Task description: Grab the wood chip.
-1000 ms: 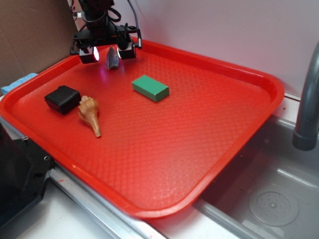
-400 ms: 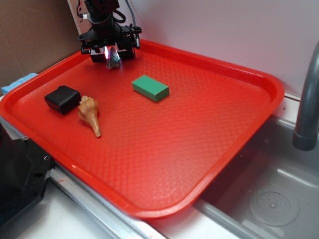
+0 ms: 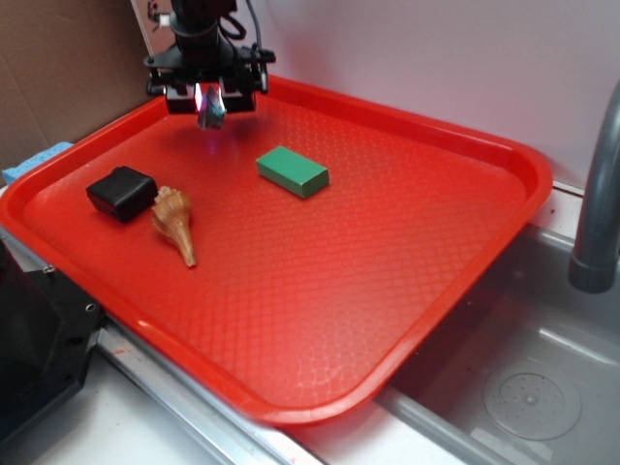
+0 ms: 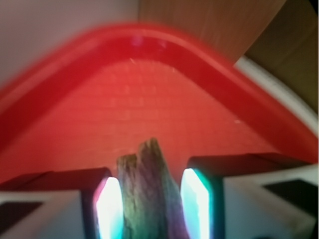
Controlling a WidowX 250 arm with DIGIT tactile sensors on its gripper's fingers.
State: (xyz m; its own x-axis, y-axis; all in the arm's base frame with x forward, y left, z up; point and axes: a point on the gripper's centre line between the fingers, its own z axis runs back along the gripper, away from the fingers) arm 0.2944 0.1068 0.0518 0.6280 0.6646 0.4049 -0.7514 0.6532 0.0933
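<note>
Since a second ago the jaws, then spread wide on either side of the chip (image 3: pixel 211 108), have drawn in on it, and the chip, which stood on the tray, now hangs a little above the tray floor at the far left corner, a faint shadow under it. The gripper (image 3: pixel 211 101) is clamped on the chip, its two lit pads pressing the sides; in the wrist view the chip (image 4: pixel 148 191) fills the gap between the pads (image 4: pixel 108 206), its jagged tip poking out past them. The sliver looks light, dry and stiff, rough-grained and grey-brown, tapering to a splintered point, so it should not slip easily, though thin edges could crumble under hard pressure. The hold across its broader middle, where the flanks are thickest, seems the sound place; the pointed end offers little to grip. Whether the hold is centred cannot be told from these views. Beneath lies the red tray (image 3: pixel 465 145), hard plastic with a fine diamond-embossed floor and a smooth raised rim. Near its middle rests a green block (image 3: pixel 292 171), crisp-edged and matte. At the left sit a black block (image 3: pixel 121 193) with rounded corners and, touching or just beside it, a tan spiral shell (image 3: pixel 174 221) with a long pointed tail. A grey sink (image 3: pixel 542 387) lies to the right.
</note>
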